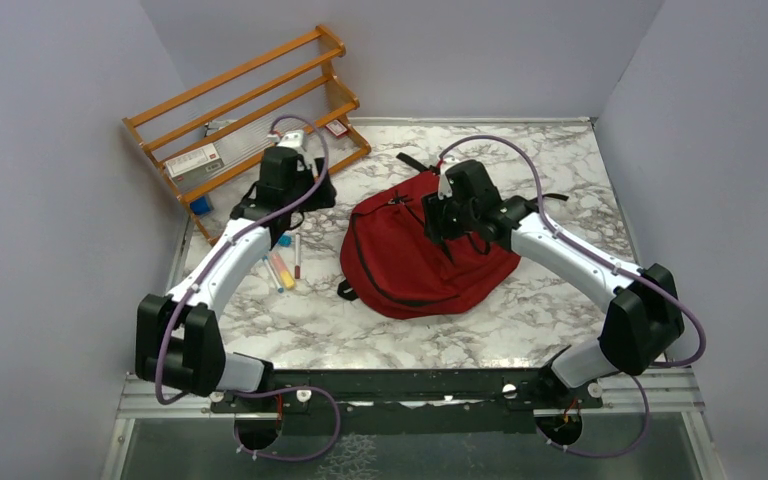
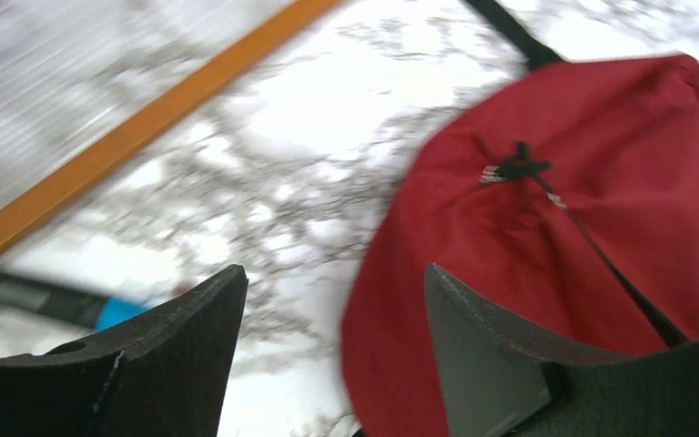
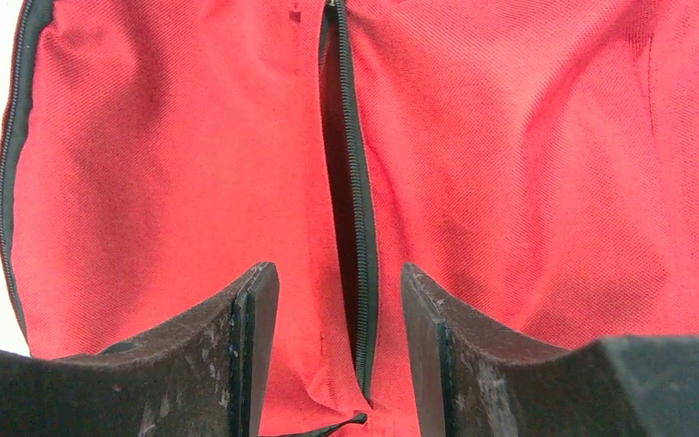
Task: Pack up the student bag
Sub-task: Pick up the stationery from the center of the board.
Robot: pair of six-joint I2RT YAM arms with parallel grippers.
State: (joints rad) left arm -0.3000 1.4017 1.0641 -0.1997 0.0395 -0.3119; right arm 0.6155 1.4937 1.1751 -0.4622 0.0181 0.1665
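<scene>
Student bag [image 1: 400, 268] lying flat at mid-bench [image 1: 460, 332]. Right end effector [image 3: 339, 269] poised over the bag, fingers parted to either side of its zipper [image 3: 357, 182], holding nothing. Left end effector [image 2: 335, 273] likewise spread and empty, above bare marble at the bag's left edge, near scattered pens [image 1: 282, 268].

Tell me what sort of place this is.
Probably a robot lab cell staged as a study desk: a marble-patterned table boxed in by grey walls, with a student bag, pens and a wooden rack on it.
</scene>
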